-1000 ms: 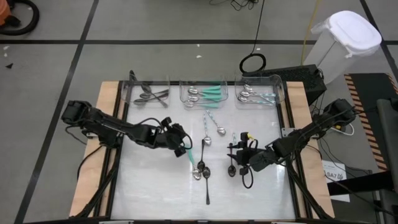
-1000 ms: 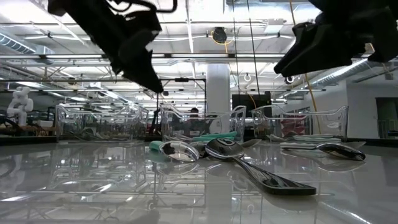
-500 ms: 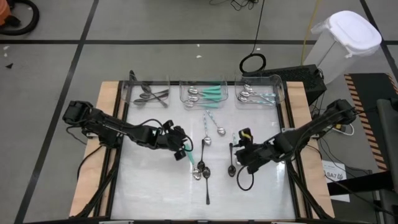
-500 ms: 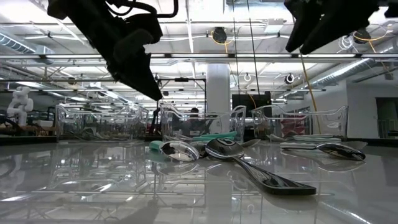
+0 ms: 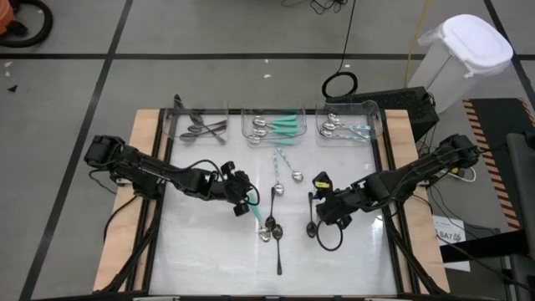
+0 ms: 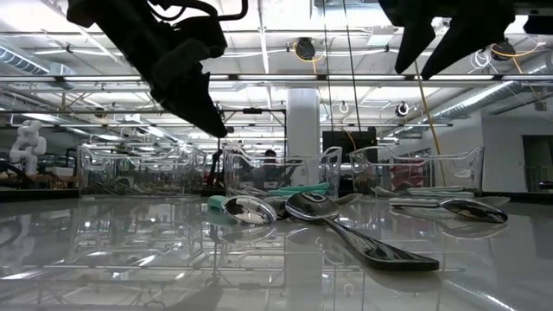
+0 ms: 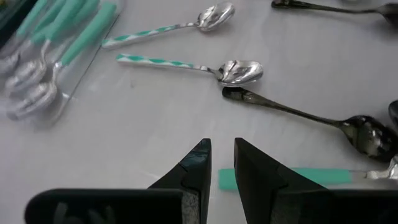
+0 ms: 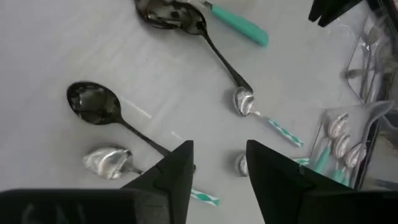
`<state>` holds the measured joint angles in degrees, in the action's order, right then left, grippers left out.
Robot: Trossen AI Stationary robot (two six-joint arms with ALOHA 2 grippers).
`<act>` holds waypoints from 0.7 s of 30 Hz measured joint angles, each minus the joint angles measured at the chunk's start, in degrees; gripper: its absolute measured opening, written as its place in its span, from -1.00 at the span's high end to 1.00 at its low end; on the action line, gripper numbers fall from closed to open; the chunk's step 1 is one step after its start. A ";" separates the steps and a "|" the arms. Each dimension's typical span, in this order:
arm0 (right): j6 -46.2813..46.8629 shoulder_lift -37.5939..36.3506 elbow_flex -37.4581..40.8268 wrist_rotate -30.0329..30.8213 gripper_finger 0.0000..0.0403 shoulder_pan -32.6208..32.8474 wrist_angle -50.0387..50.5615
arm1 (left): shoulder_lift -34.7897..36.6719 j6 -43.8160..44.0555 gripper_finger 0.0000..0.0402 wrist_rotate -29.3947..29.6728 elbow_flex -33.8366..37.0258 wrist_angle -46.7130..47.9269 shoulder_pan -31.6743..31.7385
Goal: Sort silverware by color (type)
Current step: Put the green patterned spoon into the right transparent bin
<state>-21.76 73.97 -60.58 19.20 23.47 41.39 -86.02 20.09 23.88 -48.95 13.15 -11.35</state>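
Here, the left pincer [image 5: 248, 199] is held narrow above a teal-handled spoon [image 5: 257, 209], while the right pincer [image 5: 318, 206] is partly open over a dark spoon [image 5: 312, 219], nothing gripped.

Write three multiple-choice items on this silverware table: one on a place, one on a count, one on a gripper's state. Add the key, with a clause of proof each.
1. Where do the solid teal-handled spoons already sorted lie?
A. in the middle clear bin
B. in the bin on the left arm's side
C. on the wooden table edge

2. How many clear bins stand along the table's far edge?
A. two
B. three
C. five

3. How does the right gripper stand?
A. shut on a dark spoon
B. open, holding nothing
C. shut on a teal handle

Key:
1. A, the high view shows teal handles inside the middle bin.
2. B, three bins stand side by side there.
3. B, the right wrist view shows a gap between its fingers, with the dark spoon lying on the table beyond.
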 joint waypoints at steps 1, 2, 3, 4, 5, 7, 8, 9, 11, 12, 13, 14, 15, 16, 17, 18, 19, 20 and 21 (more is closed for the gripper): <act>-0.71 0.00 0.00 -0.05 0.31 -0.29 0.05 | 0.00 -1.27 0.64 0.00 0.00 -0.03 0.10; -1.82 0.00 0.00 -0.04 0.32 -0.56 0.14 | 0.00 -2.61 0.64 0.02 0.00 -0.05 0.23; -2.95 0.00 0.00 -0.13 0.32 -0.81 0.48 | 0.00 -4.11 0.64 0.02 0.00 -0.09 0.43; -4.23 0.00 0.00 -0.15 0.33 -1.04 1.08 | 0.00 -5.44 0.64 0.04 0.00 -0.22 0.61; -5.42 0.00 0.00 -0.15 0.33 -1.31 1.82 | 0.00 -6.29 0.64 0.04 0.00 -0.42 0.80; -7.33 0.00 0.04 -0.59 0.33 -1.91 2.99 | 0.00 -6.69 0.64 0.07 0.00 -0.59 1.23; -8.07 0.00 0.07 -1.79 0.33 -2.46 3.40 | 0.00 -6.75 0.64 0.07 0.00 -0.99 1.48; -8.85 0.00 0.07 -3.07 0.33 -3.01 3.60 | 0.00 -6.77 0.64 0.07 0.00 -1.46 1.76; -10.45 0.00 0.09 -5.86 0.33 -4.13 3.95 | 0.04 -6.92 0.64 0.11 0.00 -1.88 2.42; -11.14 0.06 0.09 -7.03 0.33 -4.58 4.09 | 0.04 -7.01 0.64 0.11 0.00 -2.20 2.78; -11.91 0.34 0.09 -7.93 0.33 -5.04 4.18 | 0.04 -7.48 0.64 0.11 0.00 -2.52 3.16; -12.77 0.73 0.09 -8.76 0.33 -5.54 4.32 | 0.04 -7.88 0.64 0.13 0.00 -2.71 3.51; -13.40 1.11 0.09 -9.30 0.33 -5.89 4.72 | 0.04 -8.15 0.64 0.13 0.00 -2.89 3.82; -13.75 1.63 0.09 -10.11 0.33 -6.22 5.21 | 0.04 -8.32 0.64 0.13 0.00 -3.06 4.15; -13.96 2.47 0.09 -10.65 0.33 -6.67 5.41 | 0.04 -8.41 0.64 0.11 0.00 -3.07 4.48; -14.36 3.44 0.09 -11.22 0.33 -7.18 5.31 | 0.04 -8.41 0.64 0.13 0.00 -3.12 4.77; -15.05 4.51 0.09 -11.90 0.33 -7.53 5.49 | 0.04 -8.41 0.64 0.13 0.00 -3.20 5.09; -15.49 5.70 0.09 -12.20 0.33 -7.75 5.83 | 0.04 -8.41 0.64 0.13 0.00 -3.20 5.30; -15.90 7.04 0.11 -12.49 0.33 -8.00 5.99 | 0.04 -8.41 0.64 0.13 0.00 -3.20 5.46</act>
<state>-37.66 81.01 -60.47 6.71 15.47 47.37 -85.97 11.68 24.01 -48.95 9.96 -5.89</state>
